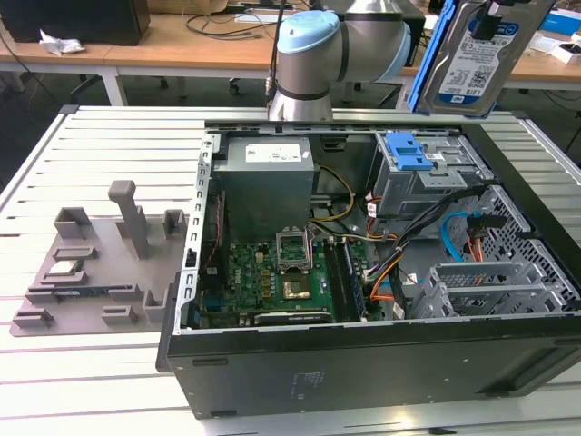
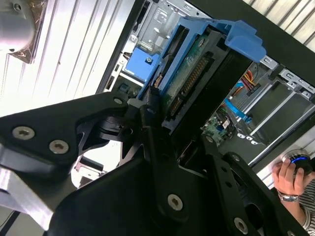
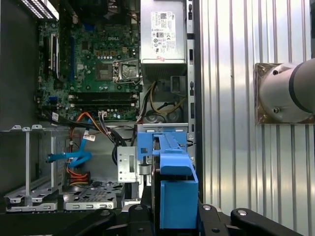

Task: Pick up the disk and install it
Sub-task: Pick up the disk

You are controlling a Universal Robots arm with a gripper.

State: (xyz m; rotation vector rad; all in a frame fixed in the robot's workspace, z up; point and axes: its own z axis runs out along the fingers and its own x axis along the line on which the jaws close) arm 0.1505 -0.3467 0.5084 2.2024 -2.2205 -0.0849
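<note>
The disk (image 1: 474, 56), a silver drive with a white-and-blue label in a bright blue carrier frame, hangs upright in the air above the back right corner of the open computer case (image 1: 363, 363). My gripper (image 1: 496, 16) is shut on its upper end. In the second wrist view the black fingers (image 2: 150, 123) clamp the disk (image 2: 197, 73) on both sides, its connector edge showing. In the first wrist view the blue carrier (image 3: 177, 196) sits between the fingers, above the grey drive cage with its blue latch (image 3: 162, 142).
The drive cage (image 1: 413, 154) stands at the case's back right, with cables and empty bays (image 1: 490, 286) in front of it. A grey fixture plate (image 1: 100, 263) with a small silver chip lies at the exterior view's left. A person's hand (image 2: 288, 177) rests beside the case.
</note>
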